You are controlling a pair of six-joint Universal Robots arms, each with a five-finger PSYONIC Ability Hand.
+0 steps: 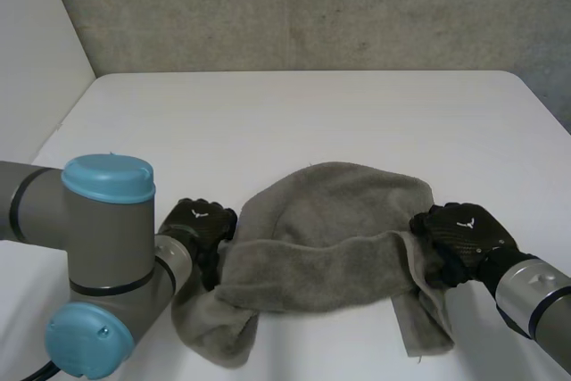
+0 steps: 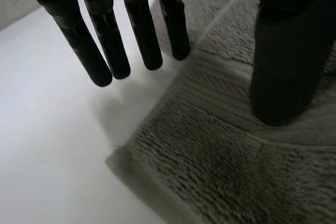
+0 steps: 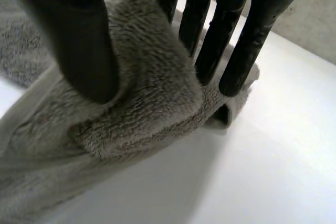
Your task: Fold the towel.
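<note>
Towel (image 1: 330,229) bunched between the hands. Right hand (image 1: 462,235) pinches a fold at one end. Left hand (image 1: 200,224) has straight fingers, thumb resting on towel corner.

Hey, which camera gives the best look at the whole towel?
Head view: the whole rumpled towel shows, edge to edge. Left wrist view shows a corner by the left robot hand; right wrist view, a fold pinched in the right robot hand.

We see a grey-brown terry towel (image 1: 330,211), crumpled on the near part of the white table (image 1: 294,113) — rounded hump at back, thick fold rolled across the front, loose ends flat at L & R near corners.
</note>
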